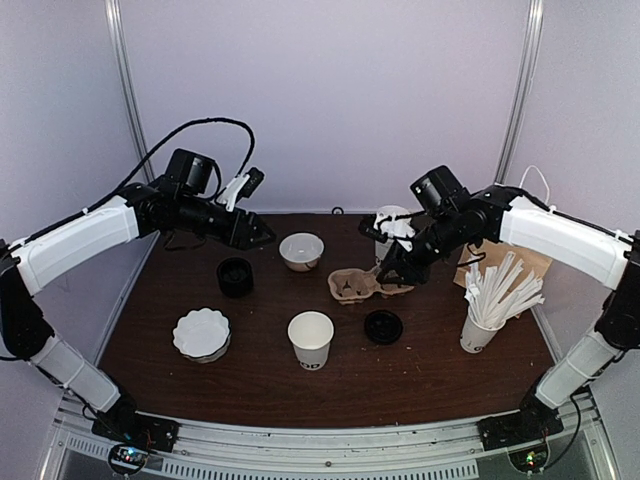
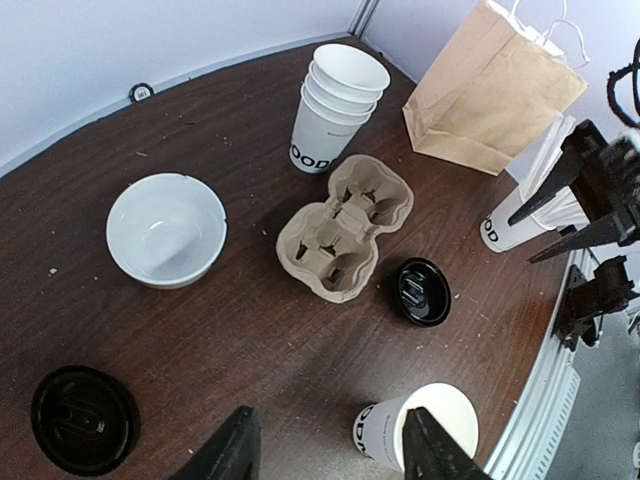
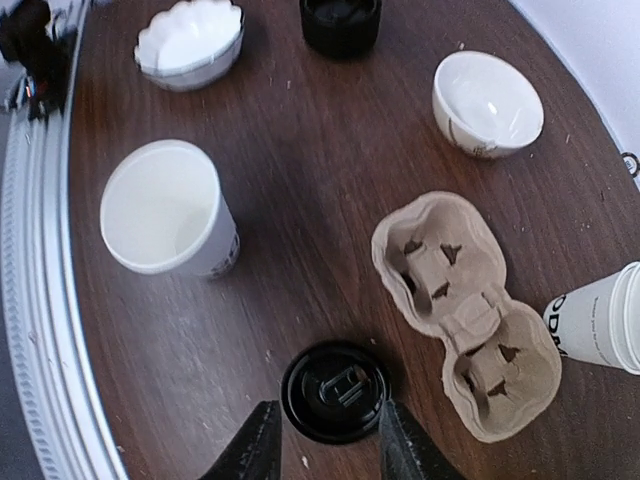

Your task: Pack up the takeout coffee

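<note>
A: Above the table [image 1: 260,380], how do left gripper [image 2: 330,450] and right gripper [image 3: 325,445] stand?
B: We read both partly open, holding nothing.
A: And the cup [image 1: 311,338]?
B: We find it upright, unlidded, front centre; lid [image 1: 383,326] near its right.

Top overlooks all — wrist views share carrier [image 2: 345,228].

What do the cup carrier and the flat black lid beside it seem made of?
The cup carrier looks like moulded paper pulp: tan, matte, soft rounded edges. The black lid is probably thin plastic: smooth, faint sheen, crisp moulded detail.
</note>
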`<state>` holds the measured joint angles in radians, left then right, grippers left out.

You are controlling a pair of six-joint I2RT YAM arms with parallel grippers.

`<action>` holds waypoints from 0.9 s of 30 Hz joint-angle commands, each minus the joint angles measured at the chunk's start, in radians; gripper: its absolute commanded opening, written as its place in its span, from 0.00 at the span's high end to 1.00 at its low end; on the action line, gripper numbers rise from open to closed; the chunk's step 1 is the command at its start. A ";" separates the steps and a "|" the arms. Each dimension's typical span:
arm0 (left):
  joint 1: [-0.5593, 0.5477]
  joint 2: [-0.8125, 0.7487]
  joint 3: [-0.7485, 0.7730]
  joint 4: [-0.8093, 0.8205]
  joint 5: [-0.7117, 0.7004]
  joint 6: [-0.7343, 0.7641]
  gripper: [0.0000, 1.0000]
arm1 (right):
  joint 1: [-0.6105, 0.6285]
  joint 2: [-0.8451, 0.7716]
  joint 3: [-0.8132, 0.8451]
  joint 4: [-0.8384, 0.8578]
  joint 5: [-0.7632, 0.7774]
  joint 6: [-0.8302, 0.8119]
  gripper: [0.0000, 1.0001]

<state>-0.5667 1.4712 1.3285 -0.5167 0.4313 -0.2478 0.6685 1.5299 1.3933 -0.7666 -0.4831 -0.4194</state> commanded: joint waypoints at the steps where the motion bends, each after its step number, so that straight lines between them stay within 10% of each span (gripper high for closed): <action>1: -0.003 0.025 0.043 -0.014 -0.036 0.070 0.45 | 0.061 -0.025 -0.096 -0.101 0.220 -0.219 0.65; 27: -0.002 -0.031 -0.056 0.016 -0.098 0.171 0.42 | 0.162 0.217 -0.218 0.011 0.335 -0.476 0.56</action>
<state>-0.5667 1.4685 1.2770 -0.5110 0.3470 -0.0990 0.8246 1.7294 1.1587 -0.7589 -0.1349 -0.8642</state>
